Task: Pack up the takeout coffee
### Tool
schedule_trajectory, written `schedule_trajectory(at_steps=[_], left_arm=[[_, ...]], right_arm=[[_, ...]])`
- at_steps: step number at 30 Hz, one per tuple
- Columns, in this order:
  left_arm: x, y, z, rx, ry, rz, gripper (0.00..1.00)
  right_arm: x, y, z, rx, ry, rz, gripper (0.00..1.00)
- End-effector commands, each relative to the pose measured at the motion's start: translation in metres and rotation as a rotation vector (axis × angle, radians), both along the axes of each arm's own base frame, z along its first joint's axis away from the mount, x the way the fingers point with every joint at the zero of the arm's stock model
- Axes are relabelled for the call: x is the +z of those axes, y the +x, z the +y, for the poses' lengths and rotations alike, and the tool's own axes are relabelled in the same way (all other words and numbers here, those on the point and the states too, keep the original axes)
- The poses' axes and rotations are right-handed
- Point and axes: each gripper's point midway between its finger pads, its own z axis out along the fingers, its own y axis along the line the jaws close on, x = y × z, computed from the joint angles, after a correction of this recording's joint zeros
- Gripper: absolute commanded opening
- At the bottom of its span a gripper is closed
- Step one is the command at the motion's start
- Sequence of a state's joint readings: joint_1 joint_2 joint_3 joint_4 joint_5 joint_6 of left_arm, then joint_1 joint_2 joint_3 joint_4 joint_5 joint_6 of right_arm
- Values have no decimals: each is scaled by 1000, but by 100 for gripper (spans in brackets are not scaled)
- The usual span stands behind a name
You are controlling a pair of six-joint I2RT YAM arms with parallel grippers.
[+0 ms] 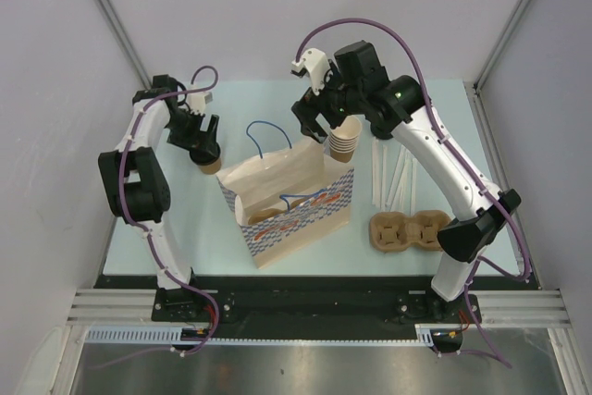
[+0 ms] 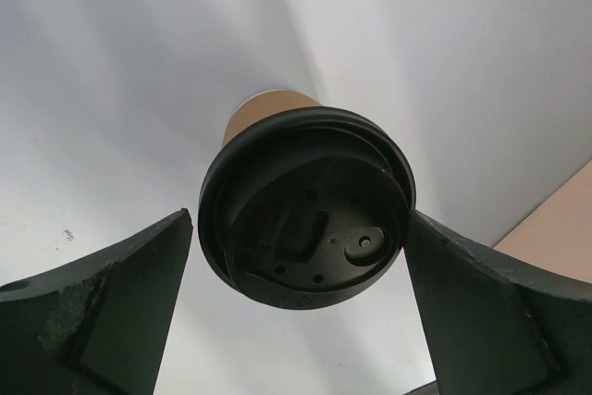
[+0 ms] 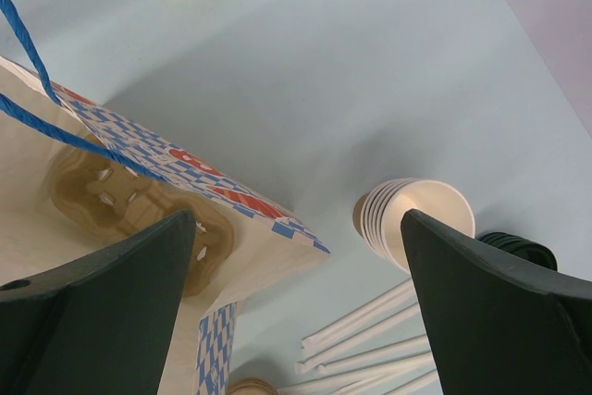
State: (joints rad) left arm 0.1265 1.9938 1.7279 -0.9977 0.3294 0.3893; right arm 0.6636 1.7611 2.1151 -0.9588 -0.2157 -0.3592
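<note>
Our left gripper (image 1: 203, 141) stood with its jaws wide, one finger on either side of the takeout coffee (image 2: 301, 228), bracketing the black lid without visibly squeezing it. The cup sat upright on the table, off the paper bag's (image 1: 287, 205) far left corner and apart from it. Our right gripper (image 1: 318, 129) hung open and empty above the bag's far right corner, beside the stack of lidless cups (image 3: 418, 216) that stood just beyond that corner. Inside the bag we could make out what looked like a moulded carrier (image 3: 139, 205).

We judged the step in hand to be the grasp on the coffee, lined up but not yet made. Next we would need to close on the cup, lift it level, carry it over the bag's mouth clear of the blue handles (image 1: 265, 131), and lower it in upright.
</note>
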Motion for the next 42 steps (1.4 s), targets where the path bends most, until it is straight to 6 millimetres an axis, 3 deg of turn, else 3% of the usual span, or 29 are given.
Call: schedule_trajectory(at_steps=[1,12,18,26,32,37,41,42], left_arm=[[23,2,7,36,13,-48,100],[22,2,10,49,6,-50,95],[29,5,9,54,0,-72,82],[55,5,12,28,22,-123,62],[98,-3,2,-2,-8,-228,52],[158,-22,-22,-40,-155,-377,55],[188,-38,-40,-88,-223,-476,56],[193,-41,-41,-94,-227,-488,49]], right_arm=[[28,-4,-5,-12,51,-64,100],[28,-4,-7,-16,48,-67,100],[28,-3,-7,-20,48,-67,100],[25,-1,-3,8,38,-73,99],[24,-1,7,88,27,-91,99],[20,-18,22,245,13,-109,99],[4,-29,39,367,-50,-136,100],[0,-32,42,388,-64,-135,100]])
